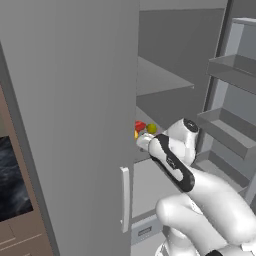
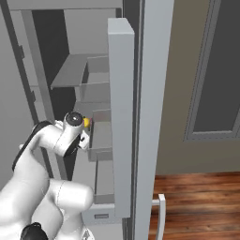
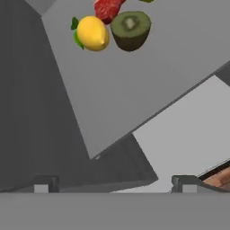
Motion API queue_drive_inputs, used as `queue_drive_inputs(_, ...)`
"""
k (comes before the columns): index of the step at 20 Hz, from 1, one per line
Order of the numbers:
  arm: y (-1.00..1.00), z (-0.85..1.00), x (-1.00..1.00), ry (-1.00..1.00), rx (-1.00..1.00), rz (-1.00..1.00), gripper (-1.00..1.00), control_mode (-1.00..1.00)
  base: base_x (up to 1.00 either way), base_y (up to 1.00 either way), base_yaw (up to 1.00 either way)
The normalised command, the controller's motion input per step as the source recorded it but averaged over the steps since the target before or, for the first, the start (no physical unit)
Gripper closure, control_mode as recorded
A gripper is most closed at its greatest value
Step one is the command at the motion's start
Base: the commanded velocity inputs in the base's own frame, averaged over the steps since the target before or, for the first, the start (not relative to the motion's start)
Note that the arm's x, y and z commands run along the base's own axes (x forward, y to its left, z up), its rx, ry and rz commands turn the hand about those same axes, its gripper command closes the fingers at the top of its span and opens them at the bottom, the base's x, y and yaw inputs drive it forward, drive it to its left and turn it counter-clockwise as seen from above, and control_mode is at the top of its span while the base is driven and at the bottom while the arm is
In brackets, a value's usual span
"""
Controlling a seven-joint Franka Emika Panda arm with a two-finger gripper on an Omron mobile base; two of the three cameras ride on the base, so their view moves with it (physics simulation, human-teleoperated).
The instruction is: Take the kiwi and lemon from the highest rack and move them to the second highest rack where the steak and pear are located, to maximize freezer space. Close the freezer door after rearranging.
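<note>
Jaws wide open, holding nothing; both finger tips point(image 3: 45, 184) sit low in the hand view, well short of the fruit.

Lemon point(image 3: 93, 33), kiwi point(image 3: 130, 29) and steak point(image 3: 108, 9) are bunched together on one grey shelf, which I take for the second highest rack point(image 3: 148, 81). They sit toward its back, well apart from the front edge.

- Lemon: just beside the kiwi, touching or nearly so. Long axis runs roughly across the hand view, leaf end pointing away from the kiwi.
- Kiwi: cut face up, long axis also about crosswise.
- Steak: behind, between the two.
- Pear point(image 1: 151, 129): beside the steak in the left base view.

Judgement: both fruits look placed. Freezer door point(image 1: 75, 125) stands open, handle point(image 1: 124, 200) untouched. Next is backing the jaws off along the approach line, then the door.
</note>
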Motion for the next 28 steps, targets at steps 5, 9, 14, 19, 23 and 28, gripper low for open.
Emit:
queue_drive_inputs(5, 0.0, 0.61, -0.75, -0.21, 0.0, 0.0, -1.0, -1.0, 0.0, 0.0, 0.0)
queue_drive_inputs(9, 0.0, 0.61, -0.74, -0.12, 0.0, 0.0, -1.0, -1.0, 0.0, 0.0, 0.0)
queue_drive_inputs(14, 0.0, 0.54, -0.6, 0.0, 0.0, 0.0, -1.0, -1.0, 0.0, 0.0, 0.0)
queue_drive_inputs(19, 0.0, 0.3, -0.75, -0.01, 0.0, 0.0, -1.0, -1.0, 0.0, 0.0, 0.0)
queue_drive_inputs(23, 0.0, 0.03, -0.95, -0.02, 0.0, -0.09, -1.0, -1.0, 0.0, 0.0, 0.0)
queue_drive_inputs(28, 0.0, 0.0, -0.6, 0.0, 0.0, -0.1, -1.0, 1.0, -0.4, -0.07, -0.05)
